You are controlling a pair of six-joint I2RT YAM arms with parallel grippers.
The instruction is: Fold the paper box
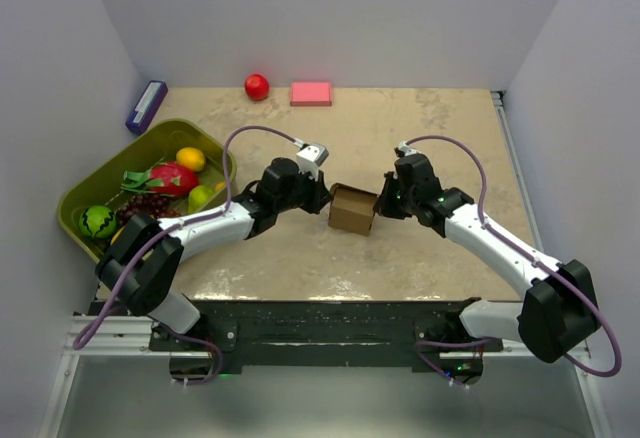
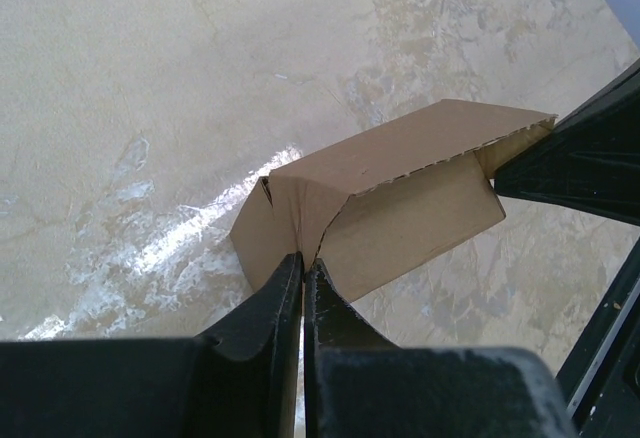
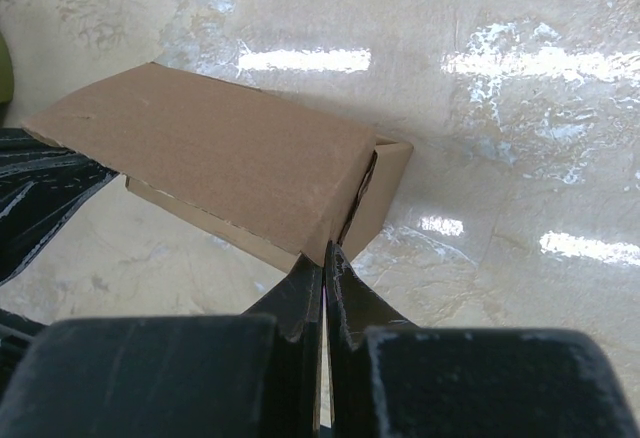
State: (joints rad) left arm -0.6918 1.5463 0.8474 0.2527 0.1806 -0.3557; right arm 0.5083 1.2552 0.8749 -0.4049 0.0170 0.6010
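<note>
The paper box (image 1: 352,208) is a small brown cardboard carton in the middle of the table, with a top flap folded over it. My left gripper (image 1: 322,198) is at its left side. In the left wrist view the left gripper (image 2: 302,263) is shut on a folded edge of the paper box (image 2: 400,188). My right gripper (image 1: 382,201) is at the box's right side. In the right wrist view the right gripper (image 3: 325,250) is shut, its tips touching the lower corner of the flap of the paper box (image 3: 220,158). Whether cardboard sits between those tips does not show.
A green tray (image 1: 75,208) of toy fruit sits at the left. A red ball (image 1: 257,86), a pink block (image 1: 311,93) and a purple box (image 1: 146,106) lie along the back wall. White walls close in the table.
</note>
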